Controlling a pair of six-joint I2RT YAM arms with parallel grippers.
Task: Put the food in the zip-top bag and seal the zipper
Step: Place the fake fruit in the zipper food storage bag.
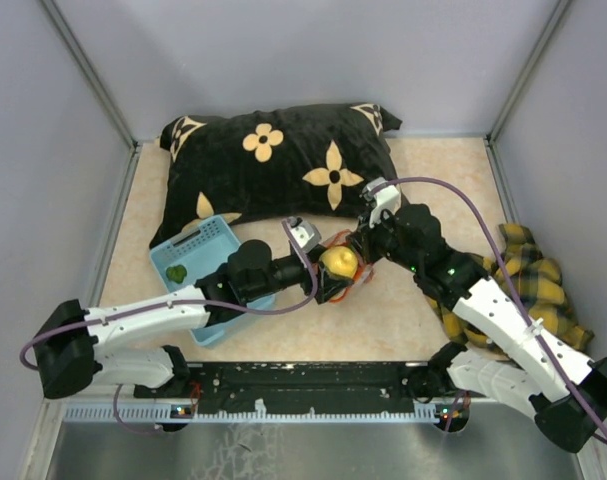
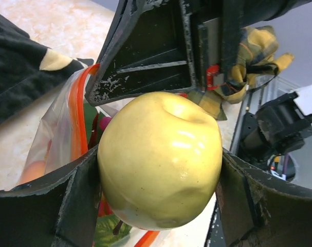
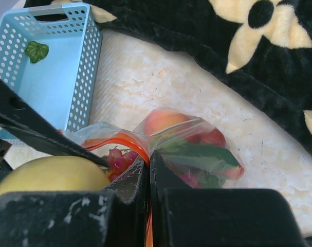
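Left claw grasps yellow fruit right at zip-top bag mouth; right claw clenched on bag's zipper edge.

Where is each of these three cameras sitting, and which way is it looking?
Top view: above and behind the robot, looking down on the table; left arm and right arm show.
Left wrist: on the left arm, looking along the left hand, whose fingers hold a yellow fruit by the bag.
Right wrist: on the right arm, looking down past the right hand, shut on the bag's mouth.
Shared: both wrist views show the yellow fruit and bag.
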